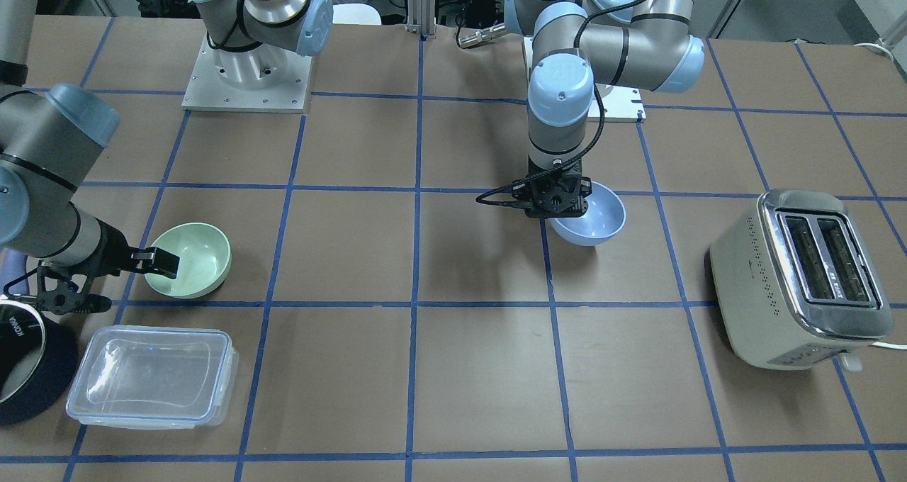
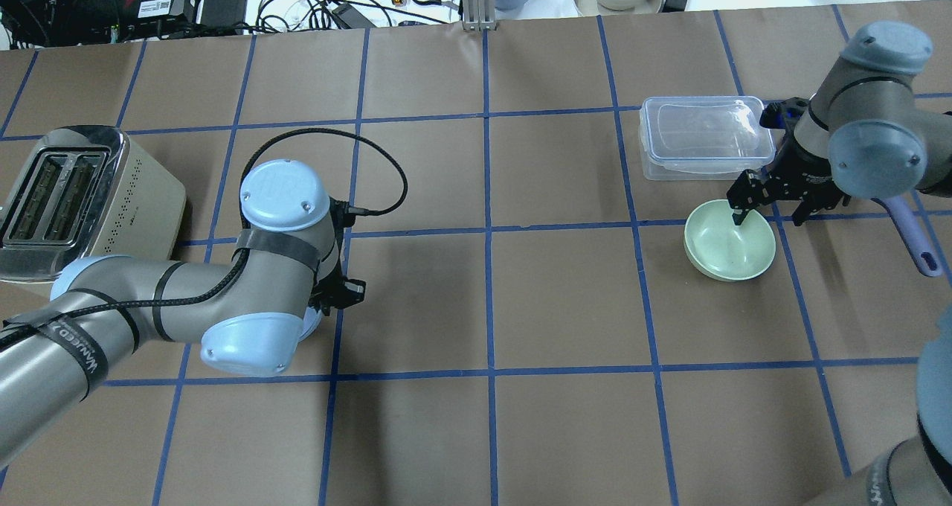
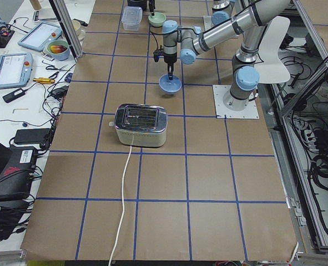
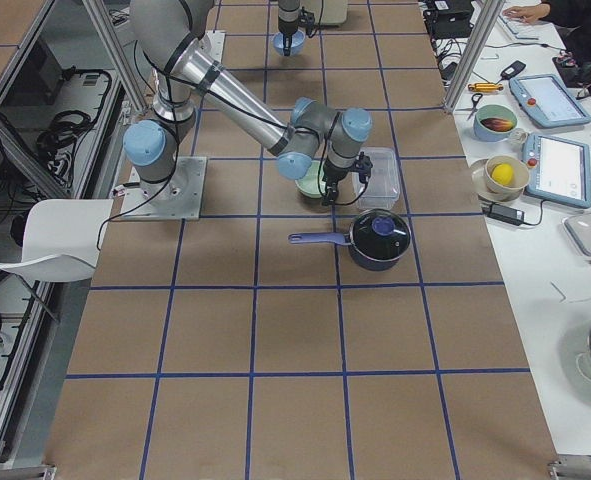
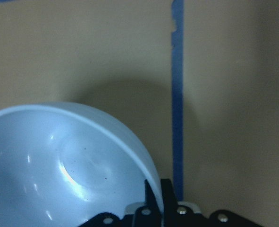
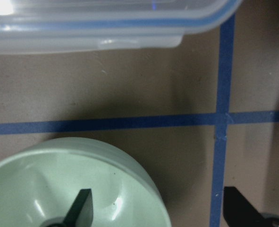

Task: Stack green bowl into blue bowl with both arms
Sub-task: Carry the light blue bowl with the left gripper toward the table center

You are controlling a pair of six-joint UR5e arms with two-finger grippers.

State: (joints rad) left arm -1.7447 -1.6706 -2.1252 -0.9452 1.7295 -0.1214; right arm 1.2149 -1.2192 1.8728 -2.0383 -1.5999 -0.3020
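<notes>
The left claw point(image 5: 156, 197) is clamped on the rim of the blue bowl point(image 1: 594, 220), centre-right in the front view, probably to carry it. The right claw point(image 2: 767, 218) is spread across the rim of the green bowl point(image 1: 191, 259), lower left, apparently ready to pinch it off the bench point(image 1: 482, 368).

Table point(image 1: 482, 248) is brown with a blue tape grid point(image 1: 414, 303). In the right-side view, a white chair point(image 4: 45, 235) sits around 9 o'clock and a cluttered white bench point(image 4: 540, 265) at 3.
</notes>
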